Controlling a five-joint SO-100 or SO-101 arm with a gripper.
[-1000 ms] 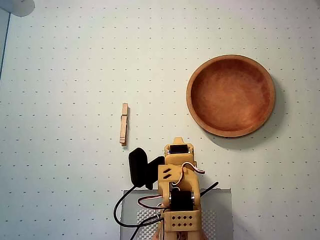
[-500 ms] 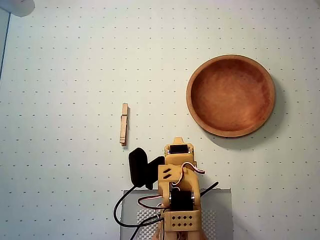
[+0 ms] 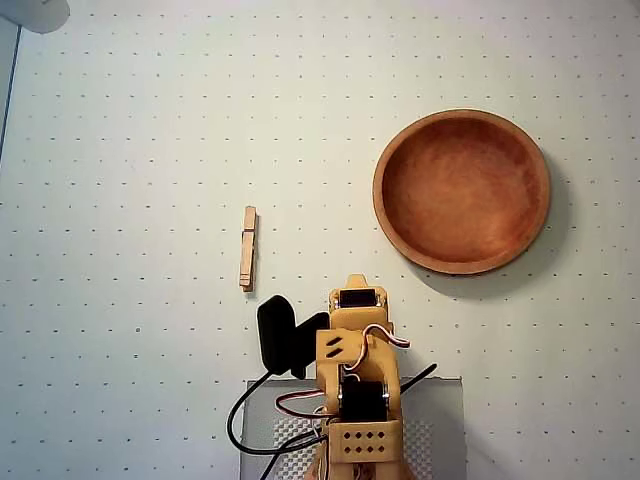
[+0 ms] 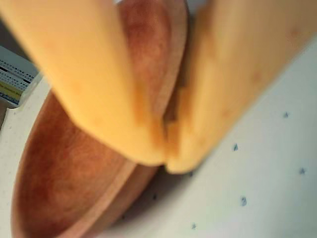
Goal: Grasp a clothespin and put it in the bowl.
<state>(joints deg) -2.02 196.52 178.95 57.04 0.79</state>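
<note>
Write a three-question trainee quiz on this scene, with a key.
1. True or false: the clothespin already lies in the bowl.
2. In the overhead view, the clothespin lies to which side of the bowl: A left, B right, C above?
3. In the wrist view, how do the fingertips of the end effector stand?

Key
1. False; it lies on the dotted mat, apart from the bowl.
2. A.
3. Touching, nothing between them.

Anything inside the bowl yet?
Overhead, the bowl is empty, only bare wood showing. The clothespin lies on the mat to its left. In the wrist view, the shut tool hides part of the bowl.
</note>
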